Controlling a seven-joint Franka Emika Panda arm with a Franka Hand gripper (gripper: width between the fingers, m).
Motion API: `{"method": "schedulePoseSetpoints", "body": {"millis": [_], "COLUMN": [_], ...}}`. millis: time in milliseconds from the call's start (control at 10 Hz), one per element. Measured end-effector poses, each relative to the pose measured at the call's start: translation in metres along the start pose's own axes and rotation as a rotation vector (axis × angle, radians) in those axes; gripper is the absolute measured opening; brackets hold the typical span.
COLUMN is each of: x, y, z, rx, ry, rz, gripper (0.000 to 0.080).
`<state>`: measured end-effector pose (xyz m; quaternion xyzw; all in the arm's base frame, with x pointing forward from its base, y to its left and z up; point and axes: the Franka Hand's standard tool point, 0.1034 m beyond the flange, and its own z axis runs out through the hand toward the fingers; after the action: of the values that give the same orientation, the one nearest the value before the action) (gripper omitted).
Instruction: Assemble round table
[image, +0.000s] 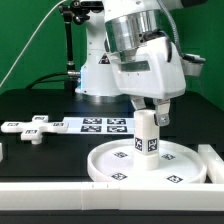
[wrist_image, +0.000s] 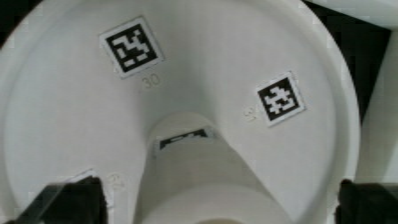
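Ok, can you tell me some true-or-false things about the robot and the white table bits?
1. The leg stands upright on the round disc. True.
2. The cross-shaped piece sits on top of the leg. False: it lies flat on the black table, towards the exterior view's left.
3. The gripper is squeezing the leg. False: its jaws stand open on either side of the leg, with gaps.
4. The round disc has black-white square tags on it. True.
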<state>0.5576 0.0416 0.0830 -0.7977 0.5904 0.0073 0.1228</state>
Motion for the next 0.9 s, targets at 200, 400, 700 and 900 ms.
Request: {"method": "schedulePoseSetpoints", "body": {"millis": [200,400,700,900], "x": [0.0002,-0.0036,-0.0026,0.0001], "y": [-0.0053,-0.0097,-0.0095,-0.0105], "z": [-0.0034,-0.0044,-0.0046,-0.0054], "rx": [-0.056,-0.068,-0.072,-0.085], "ry": [0.025,0.036,0.03,0.043], "rz": [-0.308,-0.509,-0.726,-0.963], "gripper": [0.0649,0.0649,0.0649,0.0649]}}
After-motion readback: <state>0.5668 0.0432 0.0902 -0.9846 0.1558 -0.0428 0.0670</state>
